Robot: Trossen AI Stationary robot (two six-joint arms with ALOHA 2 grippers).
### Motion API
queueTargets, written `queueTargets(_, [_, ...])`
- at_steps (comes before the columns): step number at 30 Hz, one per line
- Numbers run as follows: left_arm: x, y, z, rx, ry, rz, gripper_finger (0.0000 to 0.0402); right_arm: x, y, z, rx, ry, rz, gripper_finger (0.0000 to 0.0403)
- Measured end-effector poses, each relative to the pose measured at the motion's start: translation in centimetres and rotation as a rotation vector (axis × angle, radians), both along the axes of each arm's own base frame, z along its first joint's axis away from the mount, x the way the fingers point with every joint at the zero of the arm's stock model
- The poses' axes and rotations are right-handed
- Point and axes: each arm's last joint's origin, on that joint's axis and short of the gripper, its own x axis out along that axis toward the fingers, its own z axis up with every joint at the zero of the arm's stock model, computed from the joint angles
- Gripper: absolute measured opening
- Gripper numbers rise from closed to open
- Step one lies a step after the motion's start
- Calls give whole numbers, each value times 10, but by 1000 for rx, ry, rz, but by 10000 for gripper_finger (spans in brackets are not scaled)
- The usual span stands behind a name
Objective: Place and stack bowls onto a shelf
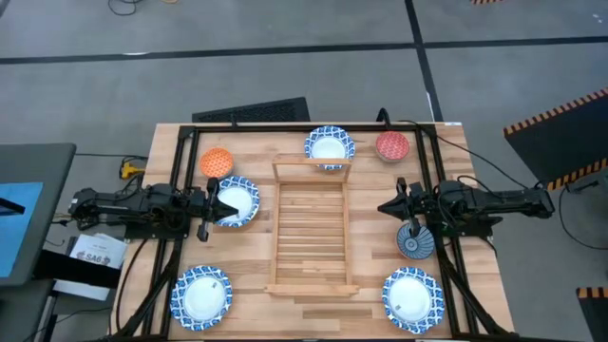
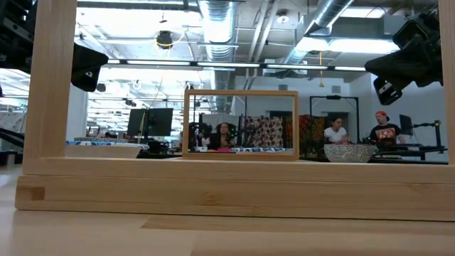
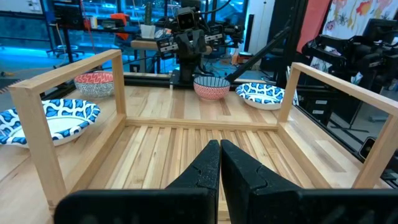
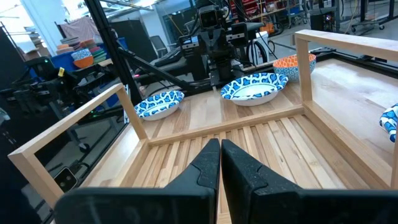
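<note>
The light-wood slatted shelf (image 1: 309, 228) lies in the middle of the table. Around it stand blue-and-white bowls at the far end (image 1: 330, 147), left (image 1: 236, 201), near left (image 1: 201, 295) and near right (image 1: 412, 297), plus an orange bowl (image 1: 217, 162), a red bowl (image 1: 391, 145) and a dark-blue bowl (image 1: 415, 242). My left gripper (image 3: 219, 155) is shut and hovers over the left bowl's outer rim, pointing at the shelf (image 3: 199, 140). My right gripper (image 4: 220, 155) is shut and hangs right of the shelf (image 4: 249, 143), just beyond the dark-blue bowl. Neither touches anything.
A black frame (image 1: 180, 133) borders the table's far and side edges. In the low view the shelf's raised rim (image 2: 227, 185) fills the foreground, with both arms high above it. People sit in the room beyond the table. Bare planks show between the bowls and the shelf.
</note>
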Motion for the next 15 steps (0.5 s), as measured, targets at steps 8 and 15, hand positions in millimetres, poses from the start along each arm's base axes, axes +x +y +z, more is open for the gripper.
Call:
queueTargets(8, [0,0,0,0,0,0,0,0,0,1,0,-7,-1,43])
queueTargets(15, [0,0,0,0,0,0,0,-9,-3,45,147,-476,-76,43])
